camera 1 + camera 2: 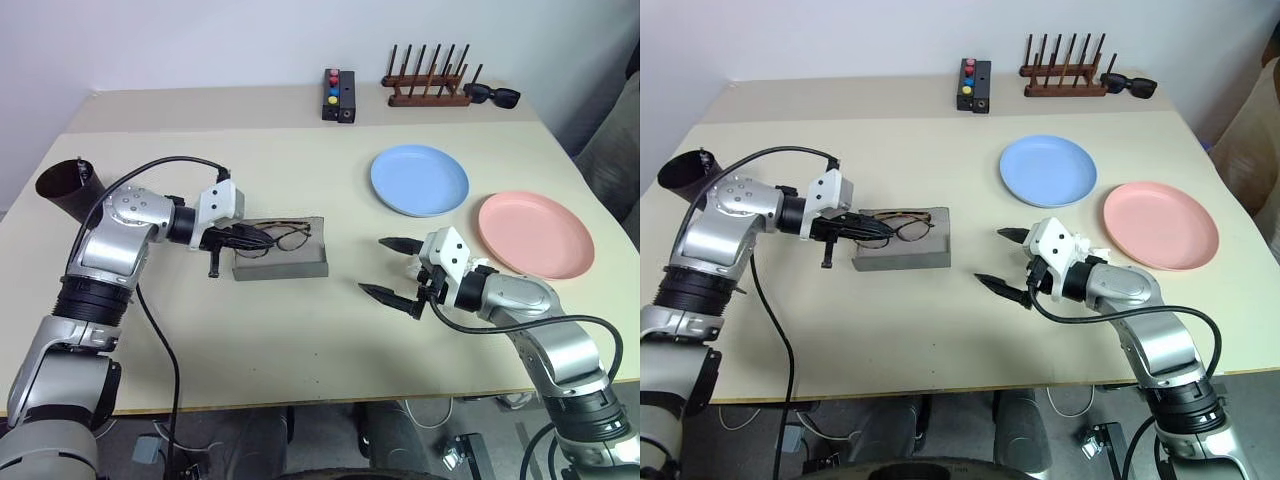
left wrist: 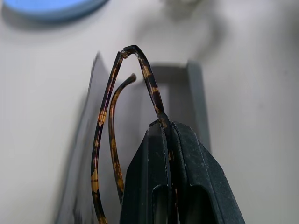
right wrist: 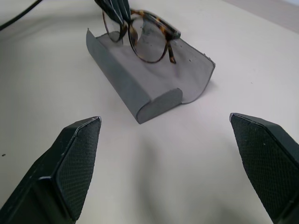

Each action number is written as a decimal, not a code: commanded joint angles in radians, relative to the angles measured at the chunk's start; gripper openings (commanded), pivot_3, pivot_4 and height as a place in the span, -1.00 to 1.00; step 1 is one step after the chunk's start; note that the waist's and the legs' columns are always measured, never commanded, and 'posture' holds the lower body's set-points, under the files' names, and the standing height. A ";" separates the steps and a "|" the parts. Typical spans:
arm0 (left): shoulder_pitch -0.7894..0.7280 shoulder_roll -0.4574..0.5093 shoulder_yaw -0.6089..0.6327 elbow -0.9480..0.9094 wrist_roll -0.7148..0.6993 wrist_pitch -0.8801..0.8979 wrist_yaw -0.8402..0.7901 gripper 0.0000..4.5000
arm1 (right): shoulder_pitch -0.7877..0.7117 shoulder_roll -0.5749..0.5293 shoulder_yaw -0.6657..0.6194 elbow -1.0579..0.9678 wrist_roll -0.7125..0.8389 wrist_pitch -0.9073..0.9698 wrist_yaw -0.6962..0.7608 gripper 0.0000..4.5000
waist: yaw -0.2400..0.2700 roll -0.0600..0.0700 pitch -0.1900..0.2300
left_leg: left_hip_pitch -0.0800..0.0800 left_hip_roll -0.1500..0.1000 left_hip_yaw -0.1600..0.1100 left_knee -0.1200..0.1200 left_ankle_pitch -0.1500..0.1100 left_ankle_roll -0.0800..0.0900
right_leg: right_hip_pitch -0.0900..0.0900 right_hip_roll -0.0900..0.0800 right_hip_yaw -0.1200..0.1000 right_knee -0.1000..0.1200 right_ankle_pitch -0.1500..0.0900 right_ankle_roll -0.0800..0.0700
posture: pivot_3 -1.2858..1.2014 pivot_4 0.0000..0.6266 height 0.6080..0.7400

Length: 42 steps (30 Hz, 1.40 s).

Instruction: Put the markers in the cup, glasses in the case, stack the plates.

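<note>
Glasses (image 1: 283, 238) hang over the open grey case (image 1: 281, 262), pinched by your left gripper (image 1: 243, 237) at the bridge. Light, thin, fragile: keep hold at the bridge, lower gently. Right gripper (image 1: 392, 267) waits beside, fingers wide apart, empty.

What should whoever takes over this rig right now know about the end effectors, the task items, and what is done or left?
Left end effector: shut on the glasses, held over the open grey case.
Right end effector: open, holding nothing, above bare table between the case and the pink plate.
Blue plate and pink plate lie side by side, unstacked.
Cup sits at the table's left edge, upright; something small and dark shows at its rim, cannot tell what.
Left: release glasses into the case, stack the plates, check the markers.
</note>
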 commanded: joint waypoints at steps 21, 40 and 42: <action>-0.086 -0.086 -0.065 0.221 0.058 -0.072 -0.188 -0.85 | 0.011 -0.002 -0.015 -0.047 0.011 -0.002 -0.003 1.00 | -0.001 0.000 0.000 | 0.000 0.000 0.000 0.000 0.000 0.000 | 0.000 0.000 0.000 0.000 0.000 0.000 | 0.03 -0.52 0.91; -0.163 -0.151 0.088 0.220 -0.058 -0.006 -0.075 0.70 | -0.004 0.003 -0.002 -0.034 0.007 -0.007 0.002 1.00 | -0.002 0.000 0.000 | 0.000 0.000 0.000 0.000 0.000 0.000 | 0.000 0.000 0.000 0.001 0.000 0.001 | 0.03 -0.52 0.91; -0.174 -0.150 0.117 0.215 -0.081 0.012 -0.061 0.47 | -0.003 0.003 -0.002 -0.037 0.007 -0.007 0.002 1.00 | -0.003 0.000 0.000 | 0.000 0.000 0.000 0.000 0.000 0.000 | 0.000 0.000 0.000 0.001 0.000 0.001 | 0.03 -0.52 0.91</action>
